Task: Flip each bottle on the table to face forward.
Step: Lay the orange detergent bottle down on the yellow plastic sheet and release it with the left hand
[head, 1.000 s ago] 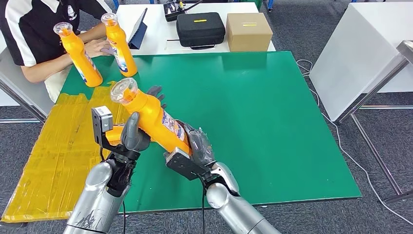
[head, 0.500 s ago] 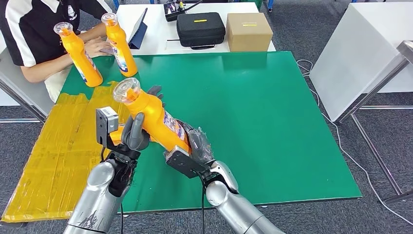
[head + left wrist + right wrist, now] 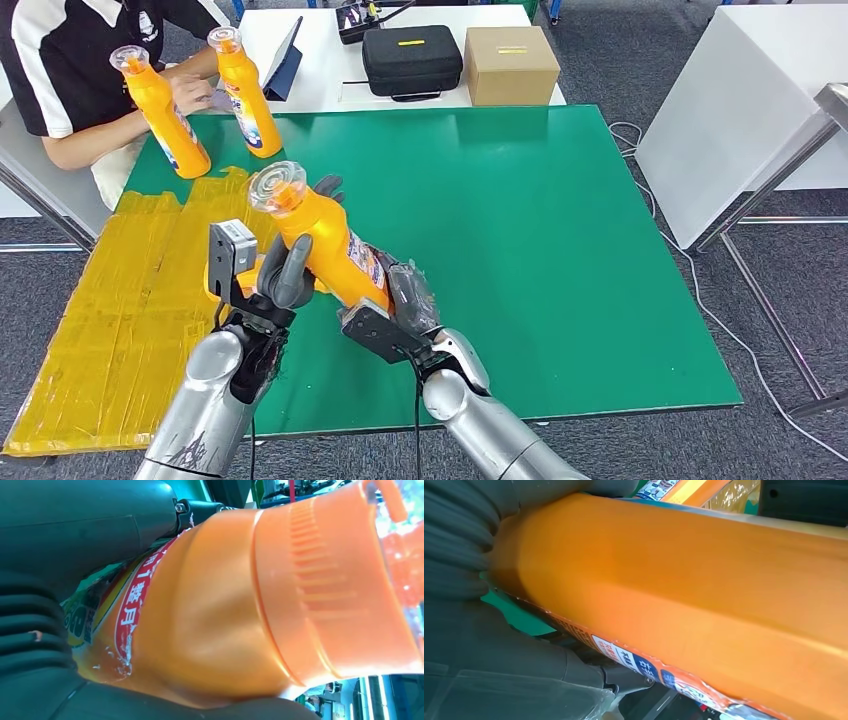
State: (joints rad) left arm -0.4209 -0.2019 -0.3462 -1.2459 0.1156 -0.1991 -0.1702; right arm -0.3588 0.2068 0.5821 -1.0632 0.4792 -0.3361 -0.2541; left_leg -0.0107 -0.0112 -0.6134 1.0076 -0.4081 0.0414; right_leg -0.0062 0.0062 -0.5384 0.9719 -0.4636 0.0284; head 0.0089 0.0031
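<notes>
Four orange bottles: one (image 3: pixel 322 240) held by the right hand, the open left hand around it, two upright beyond, one lying on the table behind the left hand.

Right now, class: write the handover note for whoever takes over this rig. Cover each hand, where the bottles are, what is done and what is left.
Left hand: open around the held bottle near its neck.
Right hand: holds its lower body.
Held bottle: tilted, above the green table, cap up and away.
Two more bottles stand upright at the far left corner, a person's hand at them; another lies on the table behind the left hand.
Done: one bottle lifted.
Left: turn it and set it down; whether the others face forward is unclear.
</notes>
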